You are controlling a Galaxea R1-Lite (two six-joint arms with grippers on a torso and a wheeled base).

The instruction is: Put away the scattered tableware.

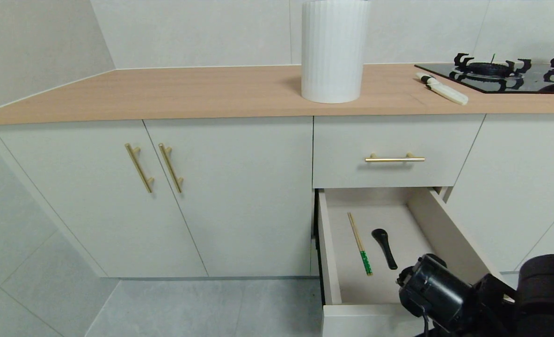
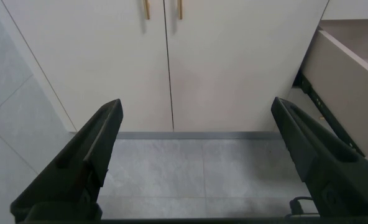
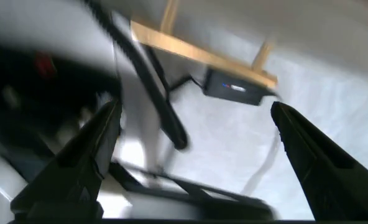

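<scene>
Task state: a pair of chopsticks (image 1: 360,243) with green ends and a black spoon (image 1: 384,248) lie side by side, apart, on the floor of the open lower drawer (image 1: 329,262).
Left out: a cream-coloured knife (image 1: 441,88) lies flat on the worktop (image 1: 188,93), towards its right end, near the front edge and just beside the near left corner of the gas hob (image 1: 501,75). I judge it to be the piece left to stow.
Left end effector (image 2: 195,106): fingers spread wide, holding nothing, low before the cabinet doors (image 2: 171,62).
Right end effector (image 3: 195,109): fingers spread wide, holding nothing. The right arm's wrist (image 1: 438,292) hangs over the drawer's near right corner.
Other things: a white ribbed canister (image 1: 334,49) stands mid-worktop. The upper drawer (image 1: 395,140) is closed.
Risk, drawer: the wrist is close to the drawer's front and right wall, so lifting away carelessly could knock the drawer or jolt the pieces inside.
Risk, knife: it is slim, smooth and flat, so a poor pinch could skid it onto the hob or off the front edge.
Risk, canister: an arm swinging across the worktop could tip it.
Writing: none legible; the chopsticks' green pattern is too small to read.
</scene>
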